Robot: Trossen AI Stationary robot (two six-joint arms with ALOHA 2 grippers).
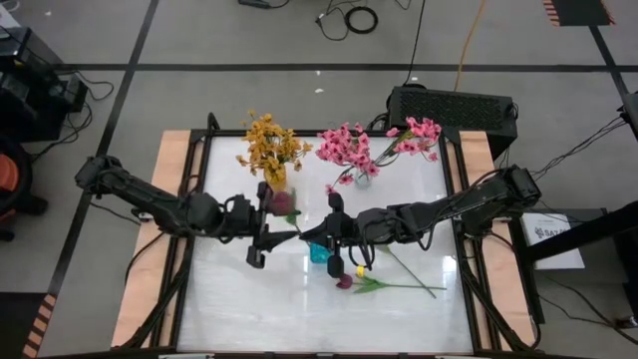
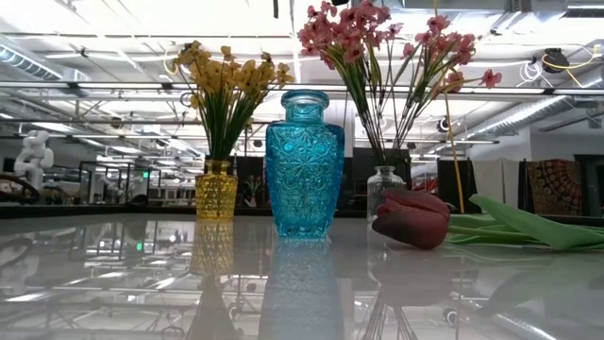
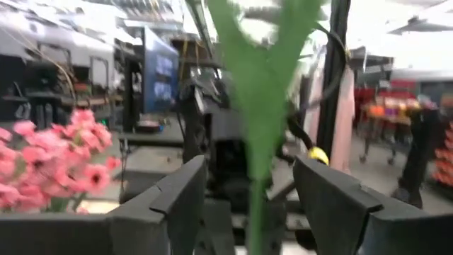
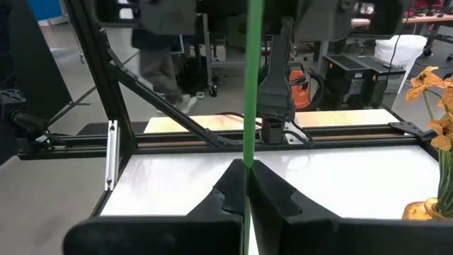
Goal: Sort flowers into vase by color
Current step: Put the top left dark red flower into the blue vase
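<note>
Item, mid-surface [image 1: 249, 309]: I am watching the right claw [image 4: 248, 173] pinching a green flower stem [image 4: 249, 85] over the blue vase [image 2: 304, 165], while the left claw [image 3: 248, 202] is standing parted, fingers either side of that stem. Yellow flowers [image 2: 226, 80] are sitting in the yellow vase [image 2: 216, 192], pink flowers [image 2: 377, 38] in the clear vase [image 2: 384, 184]. One maroon tulip [image 2: 412, 219] is lying beside the blue vase.

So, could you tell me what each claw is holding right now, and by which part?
The right claw is shut on the maroon flower's green stem. The left claw stands open around that stem, gripping nothing.
</note>
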